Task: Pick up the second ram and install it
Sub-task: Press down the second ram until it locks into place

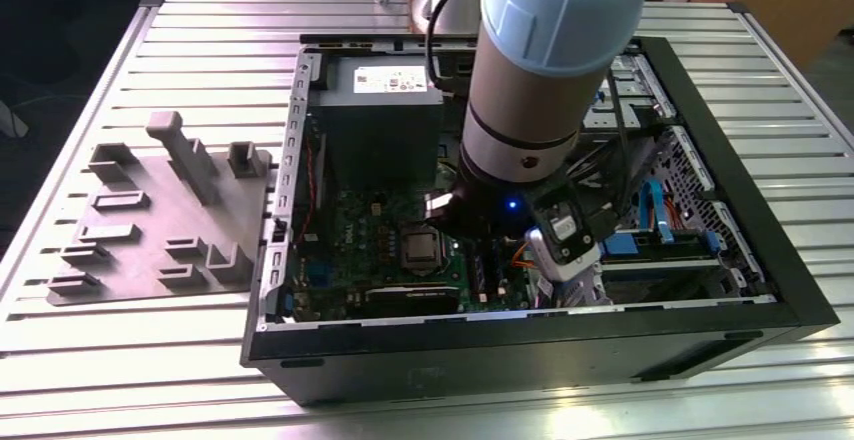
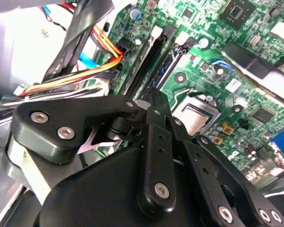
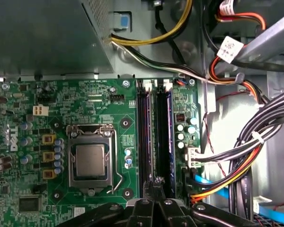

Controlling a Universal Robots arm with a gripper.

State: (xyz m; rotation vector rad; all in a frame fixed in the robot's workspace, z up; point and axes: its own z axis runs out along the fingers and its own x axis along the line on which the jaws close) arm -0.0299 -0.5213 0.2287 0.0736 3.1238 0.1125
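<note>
Black gripper [image 3: 154,201] reaches straight down into open computer case [image 1: 747,190], jaws pressed together over memory slots; second ram [image 3: 166,137] stands seated in slot beside CPU socket [image 3: 91,159]

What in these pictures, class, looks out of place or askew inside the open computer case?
Nothing stands out. The second ram sits straight in its slot beside the processor socket, with the tool right over it.
</note>
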